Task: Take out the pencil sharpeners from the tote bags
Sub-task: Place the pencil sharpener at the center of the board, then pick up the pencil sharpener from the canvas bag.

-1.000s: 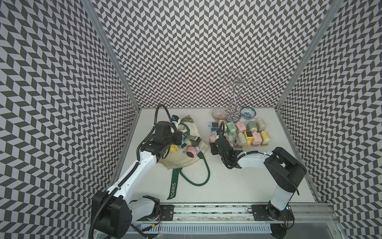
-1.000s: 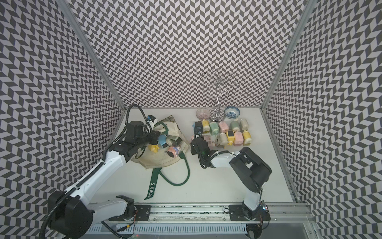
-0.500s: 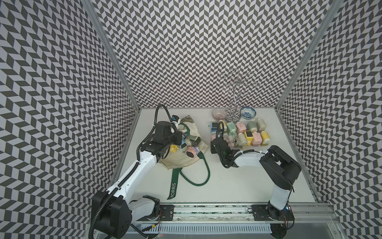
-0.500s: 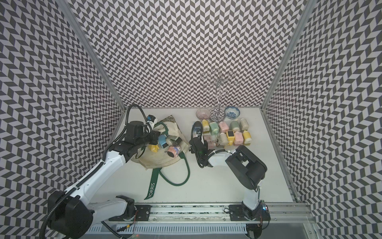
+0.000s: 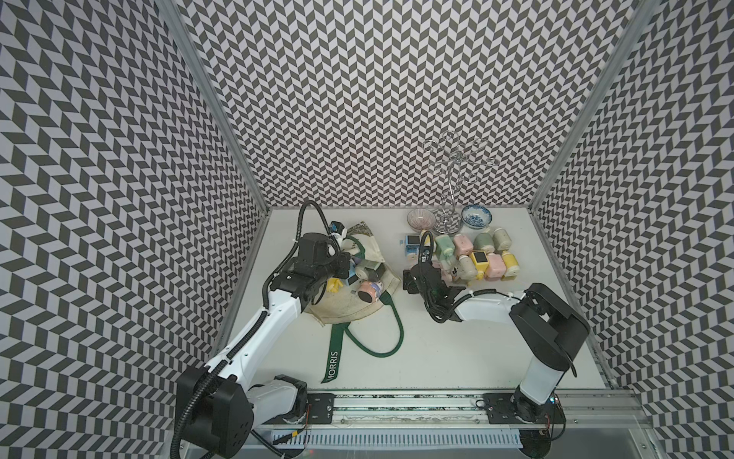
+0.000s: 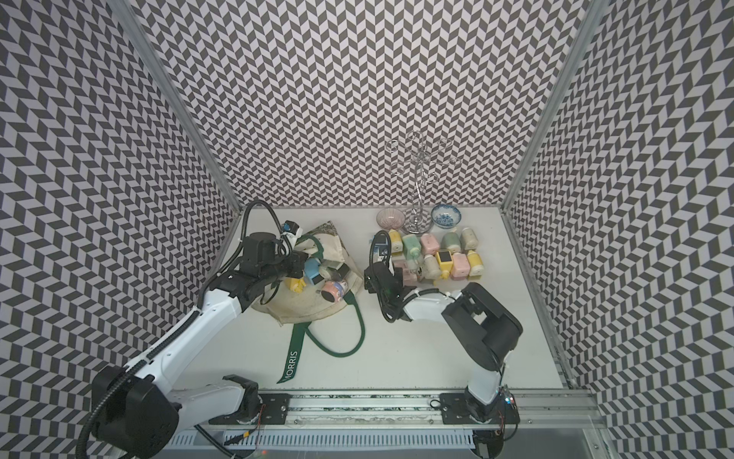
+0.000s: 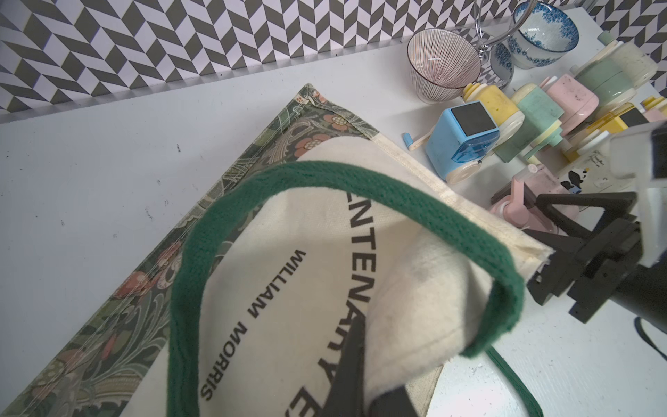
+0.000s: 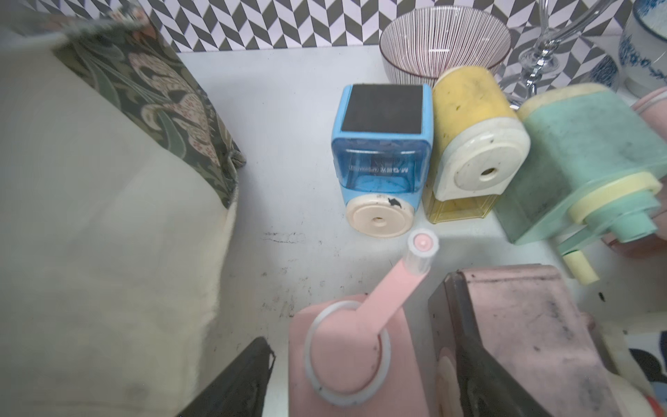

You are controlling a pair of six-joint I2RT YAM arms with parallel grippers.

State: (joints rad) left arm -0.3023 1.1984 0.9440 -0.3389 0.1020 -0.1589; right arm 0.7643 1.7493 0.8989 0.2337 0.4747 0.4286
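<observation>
Newly widened, the right gripper straddles a probably light, rigid pink sharpener, best gripped across flat sides; left gripper pinches tote bag.

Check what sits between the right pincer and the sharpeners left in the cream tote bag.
A pink plastic crank sharpener stands between the open jaws of the right pincer. Toward the cream canvas tote bag: bare white table, then the bag's bulging cloth side, with its pastel sharpeners beyond.
</observation>
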